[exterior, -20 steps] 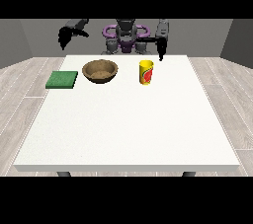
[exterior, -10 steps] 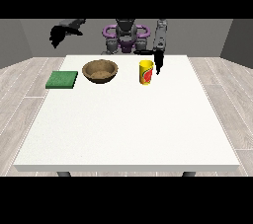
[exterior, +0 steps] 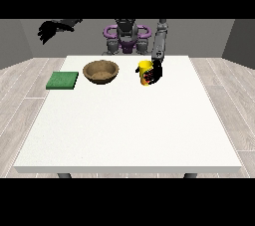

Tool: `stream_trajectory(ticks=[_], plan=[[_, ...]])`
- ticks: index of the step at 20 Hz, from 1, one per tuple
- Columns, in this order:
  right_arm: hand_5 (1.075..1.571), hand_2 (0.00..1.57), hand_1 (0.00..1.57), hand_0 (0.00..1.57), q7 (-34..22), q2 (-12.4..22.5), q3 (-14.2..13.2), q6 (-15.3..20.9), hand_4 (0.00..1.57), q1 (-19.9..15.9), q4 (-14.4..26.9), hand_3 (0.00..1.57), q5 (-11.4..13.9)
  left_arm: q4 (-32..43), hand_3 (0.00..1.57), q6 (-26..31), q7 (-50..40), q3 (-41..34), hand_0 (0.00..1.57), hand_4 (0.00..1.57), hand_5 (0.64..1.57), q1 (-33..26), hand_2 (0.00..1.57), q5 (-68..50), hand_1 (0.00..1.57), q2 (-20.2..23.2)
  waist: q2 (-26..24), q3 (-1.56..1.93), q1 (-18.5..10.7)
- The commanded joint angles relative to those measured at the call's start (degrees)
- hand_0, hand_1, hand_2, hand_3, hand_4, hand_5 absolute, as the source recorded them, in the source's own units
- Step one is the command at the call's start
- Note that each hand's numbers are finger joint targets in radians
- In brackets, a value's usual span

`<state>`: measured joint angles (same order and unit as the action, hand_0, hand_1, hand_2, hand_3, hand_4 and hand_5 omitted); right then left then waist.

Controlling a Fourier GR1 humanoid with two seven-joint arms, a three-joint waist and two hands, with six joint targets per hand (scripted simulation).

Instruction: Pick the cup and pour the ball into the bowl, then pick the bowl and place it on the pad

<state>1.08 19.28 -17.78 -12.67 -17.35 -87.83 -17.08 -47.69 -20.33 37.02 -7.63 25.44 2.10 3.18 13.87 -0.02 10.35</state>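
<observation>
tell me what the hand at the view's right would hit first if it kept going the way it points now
The yellow cup: the hand at the view's right is already at its side, apparently touching it. Depth is hard to judge from this one view.

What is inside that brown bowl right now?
The bowl looks empty; only its brown inside shows. The ball cannot be seen, and the cup's inside is hidden from this angle.

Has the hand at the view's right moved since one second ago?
Yes. The hand at the view's right has come down from beside the robot's torso to the yellow cup, on the cup's right side; the cup itself has shifted slightly to the left.
</observation>
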Motion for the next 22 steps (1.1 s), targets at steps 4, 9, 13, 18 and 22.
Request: stream_trajectory(ticks=[4, 9, 13, 18, 22], plan=[[1.570, 0.00, 0.00, 0.00, -4.0, 2.4, -1.2, -0.2, 0.00, -1.4, 3.5, 0.19, -1.1, 3.6, 1.57, -13.9, -4.3, 5.8, 1.29, 1.17, 1.546, 1.5, 1.57, 11.4, 1.29, -1.1, -5.4, 0.07, -1.3], [1.569, 0.00, 0.00, 0.00, -6.2, 1.7, -0.4, 0.1, 0.19, -2.3, 9.1, 0.23, -0.9, 4.3, 1.57, -21.1, -21.2, 15.9, 1.29, 1.19, 1.538, 9.4, 1.57, 25.0, 1.29, -2.8, -14.0, 0.30, -2.7], [1.568, 0.00, 0.00, 0.00, -7.8, 3.3, -1.4, -2.2, 0.27, -3.5, 13.6, 0.24, -2.9, 7.7, 1.57, -25.0, -33.9, 24.4, 1.32, 1.14, 1.551, 15.2, 1.57, 33.2, 1.32, -3.1, -17.2, 0.35, -1.2], [1.569, 0.00, 0.00, 0.00, -2.4, -0.9, 0.3, 0.1, 0.37, -1.5, 17.0, 0.05, 0.7, 8.4, 1.57, -21.2, -48.0, 32.7, 1.33, 1.15, 1.551, 19.7, 1.57, 38.7, 1.33, -3.2, -18.5, 0.11, -3.6], [1.569, 0.00, 0.00, 0.00, -1.6, 2.7, -2.2, -4.4, 0.42, 0.1, 19.0, 0.00, -1.5, 12.7, 1.57, -20.4, -53.4, 38.2, 1.31, 1.14, 1.556, 21.3, 1.57, 48.2, 1.31, -3.2, -19.4, 0.15, -2.9]])
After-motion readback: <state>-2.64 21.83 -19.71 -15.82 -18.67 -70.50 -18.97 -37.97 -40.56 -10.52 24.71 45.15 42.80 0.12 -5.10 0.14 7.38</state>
